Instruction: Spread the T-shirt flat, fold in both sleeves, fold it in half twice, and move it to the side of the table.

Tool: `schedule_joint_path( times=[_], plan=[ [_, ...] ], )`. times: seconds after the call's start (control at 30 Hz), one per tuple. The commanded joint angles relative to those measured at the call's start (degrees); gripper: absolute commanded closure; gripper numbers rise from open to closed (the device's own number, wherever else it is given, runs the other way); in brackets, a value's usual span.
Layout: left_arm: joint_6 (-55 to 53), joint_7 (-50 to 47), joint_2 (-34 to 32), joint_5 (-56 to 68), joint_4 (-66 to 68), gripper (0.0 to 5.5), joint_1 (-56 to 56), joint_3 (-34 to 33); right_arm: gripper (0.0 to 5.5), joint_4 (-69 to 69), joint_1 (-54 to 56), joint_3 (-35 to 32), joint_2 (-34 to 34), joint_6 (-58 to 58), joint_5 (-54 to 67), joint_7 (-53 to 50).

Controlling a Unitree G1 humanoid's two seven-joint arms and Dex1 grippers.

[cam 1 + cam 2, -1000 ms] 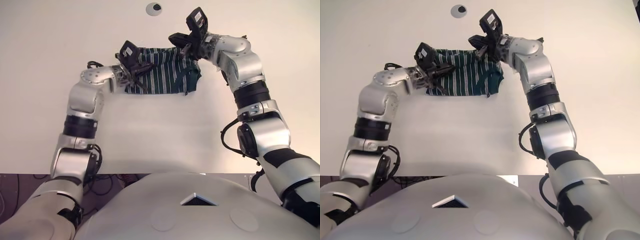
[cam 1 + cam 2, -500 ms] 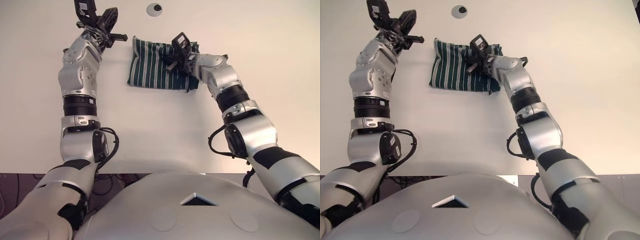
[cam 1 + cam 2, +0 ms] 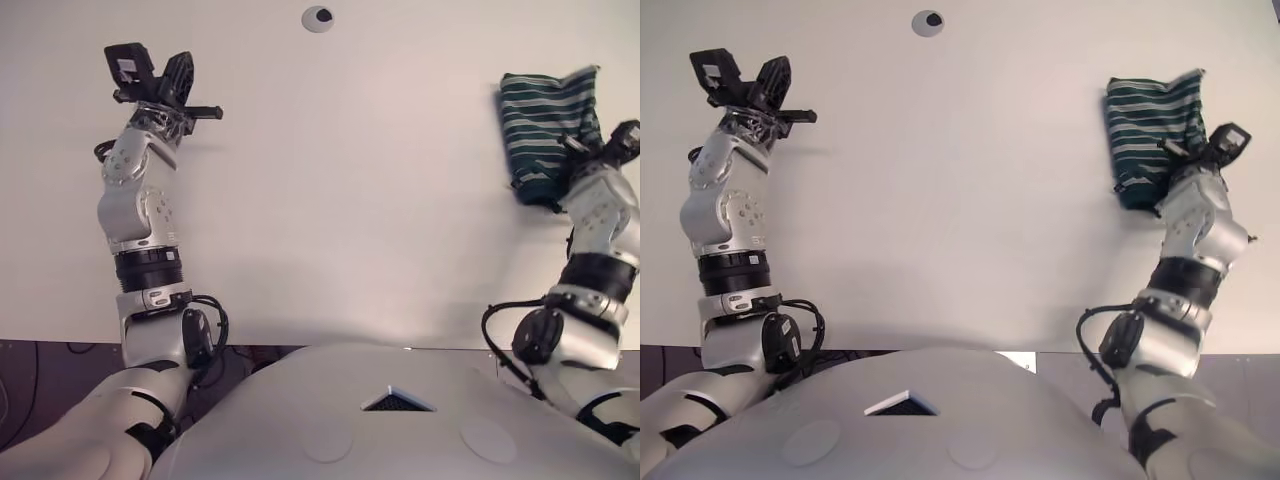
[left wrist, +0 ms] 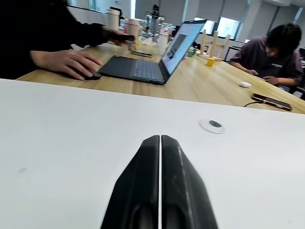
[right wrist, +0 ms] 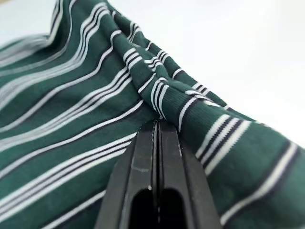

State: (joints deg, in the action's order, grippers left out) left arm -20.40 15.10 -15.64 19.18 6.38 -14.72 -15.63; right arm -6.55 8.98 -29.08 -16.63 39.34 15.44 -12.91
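Note:
The folded T-shirt (image 3: pixel 540 120), dark green with white stripes, lies as a compact bundle at the right side of the white table (image 3: pixel 350 200). My right gripper (image 3: pixel 574 145) rests at the bundle's near right edge. In the right wrist view its fingers are shut, and the tips (image 5: pixel 156 125) pinch a raised fold of the striped T-shirt (image 5: pixel 71 119). My left gripper (image 3: pixel 212 112) is held up over the far left of the table, well away from the cloth. Its fingers (image 4: pixel 156 139) are pressed together with nothing between them.
A round cable grommet (image 3: pixel 318 16) sits in the tabletop at the back centre. The table's front edge runs just ahead of my torso. Beyond the far edge stands a wooden table with a laptop (image 4: pixel 157 57) and seated people.
My right arm has swung from the back centre to the right side, taking the folded T-shirt with it. My left arm let go earlier and now sits slightly higher at the far left.

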Motion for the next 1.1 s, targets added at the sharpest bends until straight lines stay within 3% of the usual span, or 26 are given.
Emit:
schedule_joint_path(
  times=[0.03, 0.2, 0.33, 0.63, 1.1],
  plan=[
    [-0.1, -0.3, -1.4, -1.7, -0.4, 5.48, -0.1, 1.0, 5.46, 13.8, -1.5, 7.3, 1.2, -4.2, -5.5, -0.8],
    [1.5, -2.1, 0.3, -6.9, -1.8, 5.48, 2.4, 6.2, 5.46, 18.9, 2.5, 19.7, 0.9, -18.0, -11.0, 6.2],
    [4.8, -6.7, 4.8, -10.3, -3.5, 5.48, 5.8, 9.2, 5.46, 12.5, 2.3, 20.5, 3.8, -19.8, -10.0, 7.6],
    [10.8, -17.3, 12.6, -16.0, -1.5, 5.48, 9.2, 11.0, 5.46, -1.2, 4.3, 19.4, -0.2, -25.2, -11.5, 13.6],
    [16.3, -18.1, 13.1, -19.3, 5.3, 5.48, 4.8, 12.7, 5.46, -12.5, 6.7, 18.6, -2.5, -31.6, -14.3, 14.5]
  ],
)
